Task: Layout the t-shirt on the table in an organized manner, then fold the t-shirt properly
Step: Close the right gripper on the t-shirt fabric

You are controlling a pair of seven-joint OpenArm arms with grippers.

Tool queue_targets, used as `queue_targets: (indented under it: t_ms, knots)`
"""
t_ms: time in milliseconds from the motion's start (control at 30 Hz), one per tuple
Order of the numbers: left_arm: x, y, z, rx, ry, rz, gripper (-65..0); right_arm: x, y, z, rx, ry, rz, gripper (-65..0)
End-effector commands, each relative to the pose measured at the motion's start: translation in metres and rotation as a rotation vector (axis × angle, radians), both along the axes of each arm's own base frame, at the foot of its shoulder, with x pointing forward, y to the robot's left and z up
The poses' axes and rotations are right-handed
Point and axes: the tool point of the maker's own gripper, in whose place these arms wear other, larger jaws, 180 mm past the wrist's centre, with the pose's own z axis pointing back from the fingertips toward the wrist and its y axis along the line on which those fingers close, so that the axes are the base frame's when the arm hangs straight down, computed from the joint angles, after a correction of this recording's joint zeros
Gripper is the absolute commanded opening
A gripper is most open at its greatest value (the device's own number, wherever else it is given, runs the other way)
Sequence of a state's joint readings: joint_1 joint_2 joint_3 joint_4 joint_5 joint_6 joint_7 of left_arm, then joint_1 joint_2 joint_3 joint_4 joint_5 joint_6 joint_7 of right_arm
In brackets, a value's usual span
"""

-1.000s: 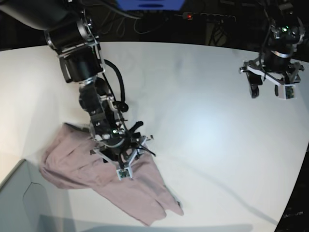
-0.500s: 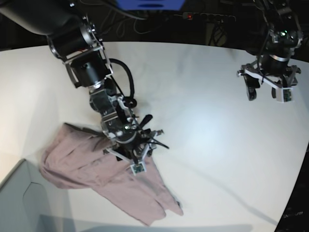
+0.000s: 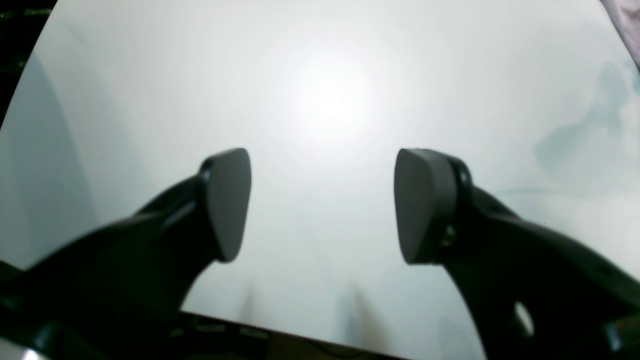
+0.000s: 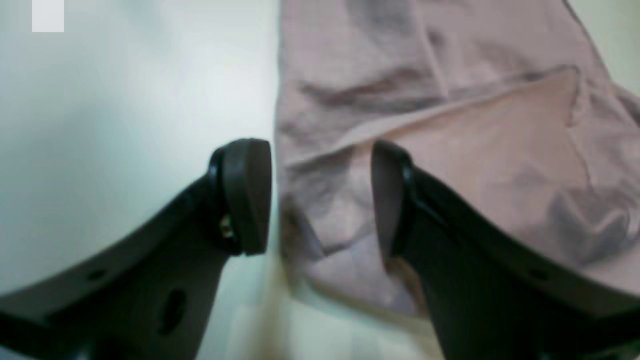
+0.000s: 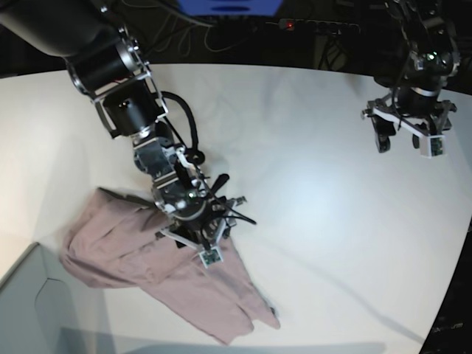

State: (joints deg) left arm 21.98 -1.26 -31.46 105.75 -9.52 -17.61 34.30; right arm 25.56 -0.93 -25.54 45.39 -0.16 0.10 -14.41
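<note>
Right now the shirt (image 5: pixel 158 276) lies crumpled at the near left of the table (image 5: pixel 310 221), one edge bunched, so we're only at the laying-out step, no fold begun. Over that right-hand edge hovers the right gripper (image 4: pixel 320 200), jaws apart and empty, one finger over bare table, the other over cloth. Next, I'd say: drop, pinch that edge, draw it out flat toward open table. Far back, well clear of the shirt, the left gripper (image 3: pixel 322 205) hangs wide open above bare white, holding nothing.

Grey box corner (image 5: pixel 33 302), power strip (image 5: pixel 313 26)
</note>
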Motion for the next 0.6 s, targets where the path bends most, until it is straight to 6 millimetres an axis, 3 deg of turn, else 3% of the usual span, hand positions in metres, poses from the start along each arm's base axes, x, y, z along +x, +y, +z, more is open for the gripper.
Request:
queue_targets:
  t_ms: [0, 133, 433, 567]
  knots:
    - [0.011, 0.003, 0.014, 0.012, -0.057, -0.001, -21.6, 0.013, 0.004, 0.014, 0.007, -0.041, 0.005, -32.8]
    - [0.013, 0.003, 0.016, 0.013, -0.063, -0.001, -21.6, 0.013, -0.002, 0.003, -0.015, -0.009, -0.002, -32.8]
    - [0.018, 0.003, 0.013, 0.004, -0.064, 0.004, -21.6, 0.015, -0.003, 0.005, -0.013, -0.012, -0.006, -33.6]
    - [0.016, 0.004, 0.009, -0.001, -0.053, 0.007, -21.6, 0.018, -0.003, 0.008, -0.010, -0.025, -0.004, -44.0]
